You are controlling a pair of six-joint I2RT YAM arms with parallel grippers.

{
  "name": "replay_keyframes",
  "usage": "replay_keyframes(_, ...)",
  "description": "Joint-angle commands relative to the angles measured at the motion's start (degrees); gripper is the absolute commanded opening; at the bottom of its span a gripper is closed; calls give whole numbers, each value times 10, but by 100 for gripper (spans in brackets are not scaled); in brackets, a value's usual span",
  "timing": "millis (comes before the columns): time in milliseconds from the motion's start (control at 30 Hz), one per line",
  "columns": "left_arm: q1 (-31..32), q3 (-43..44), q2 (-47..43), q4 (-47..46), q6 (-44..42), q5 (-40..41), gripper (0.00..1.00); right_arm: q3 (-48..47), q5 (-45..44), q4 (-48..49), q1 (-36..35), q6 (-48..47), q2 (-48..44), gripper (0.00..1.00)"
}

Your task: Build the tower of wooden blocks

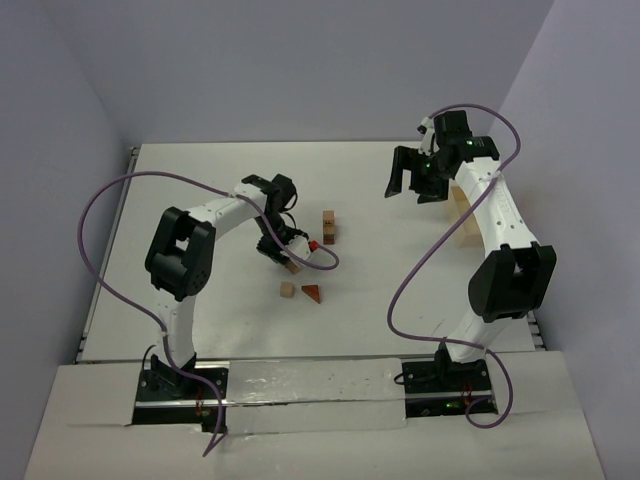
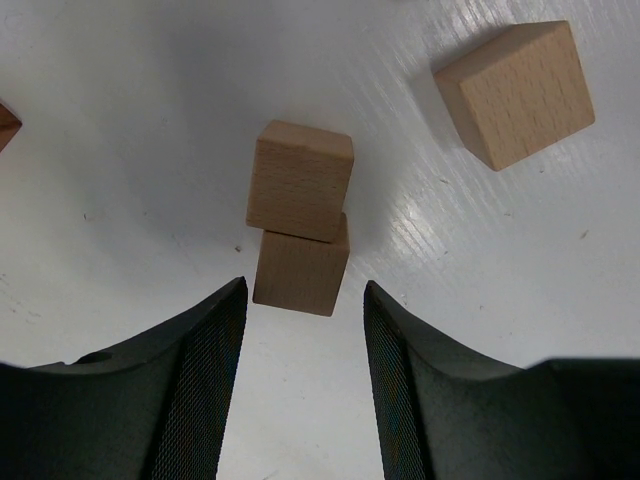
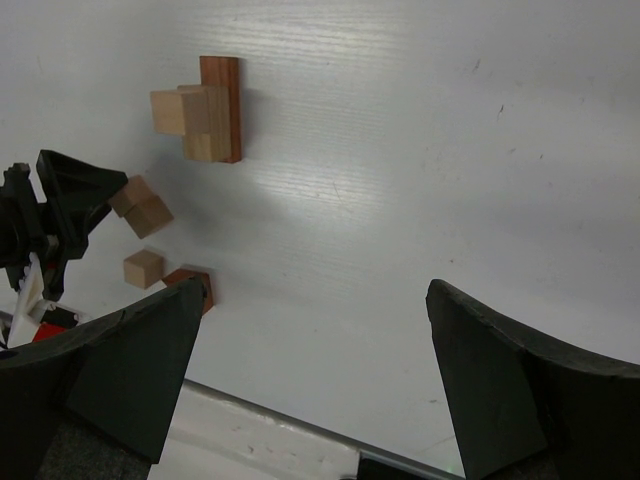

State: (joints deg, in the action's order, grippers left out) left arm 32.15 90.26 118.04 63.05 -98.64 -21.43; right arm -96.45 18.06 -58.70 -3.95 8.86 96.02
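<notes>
while our left claw (image 2: pixel 303 295) stands partly open with nothing gripped, we see two tan wood blocks (image 2: pixel 300 180) touching each other just past its fingertips on the white tabletop (image 2: pixel 120 150). a third cube (image 2: pixel 515 92) lies apart to one side. our right claw (image 3: pixel 315 300) hangs wide open and bare, well apart from the tower (image 3: pixel 210 110), which stands mid-tabletop.

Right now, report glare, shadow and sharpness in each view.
Left wrist view: glare streaks the table beside the two touching tan cubes, whose grain is sharp; the left claw's fingers are dark. Right wrist view: a pale sheen crosses the table; the right claw's fingers are dark. Top view: even light, faint shadows, a shiny strip at the near edge.
</notes>
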Motion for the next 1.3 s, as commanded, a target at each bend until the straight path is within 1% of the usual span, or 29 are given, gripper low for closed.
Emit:
replay_keyframes(0,3,23,4,-2,-6,-22,56,6,9,7,3,-10,-12,100)
replay_keyframes(100,3,18,4,-10,-4,-28,54,6,9,8,3,-10,-12,100)
replay_keyframes(200,2,19,6,-13,1,-33,48,6,8,8,3,-10,-13,100)
replay_keyframes(400,1,14,2,-17,2,-42,42,5,9,7,3,-9,-12,100)
replay_keyframes(500,0,6,-5,-15,6,-51,34,4,7,7,4,-10,-12,100)
replay_keyframes(533,0,2,-8,-15,8,-52,32,5,7,7,4,-10,-13,100)
replay_keyframes(600,1,-12,-21,-19,16,-53,20,6,7,7,5,-9,-16,100)
replay_keyframes(633,1,-17,-27,-19,22,-52,16,7,7,7,5,-10,-17,100)
replay_keyframes(700,1,-30,-48,-18,52,-54,8,8,8,7,5,-9,-18,100)
replay_keyframes(733,1,-33,-62,-12,71,-56,2,8,11,8,5,-9,-20,100)
replay_keyframes(767,0,-33,-70,-6,85,-56,0,9,12,8,6,-8,-21,100)
replay_keyframes(800,1,-33,-77,-4,123,-58,0,8,13,8,5,-7,-21,100)
replay_keyframes(867,0,-28,-90,10,171,-61,0,7,16,7,6,-7,-22,100)
replay_keyframes(1000,-4,-6,-126,29,348,-62,0,7,18,8,6,-7,-26,100)
replay_keyframes(1067,-7,1,-135,32,408,-68,0,9,19,9,6,-5,-27,100)
replay_keyframes(1133,-9,11,-146,29,528,-90,0,8,17,9,6,-4,-29,100)
replay_keyframes(1200,-11,23,-152,40,595,-123,0,8,13,9,5,-3,-30,100)
replay_keyframes(1233,-11,24,-154,23,639,-136,0,8,12,9,5,-3,-30,100)
replay_keyframes(1267,-11,21,-159,-6,701,-123,0,7,11,9,5,-2,-30,100)
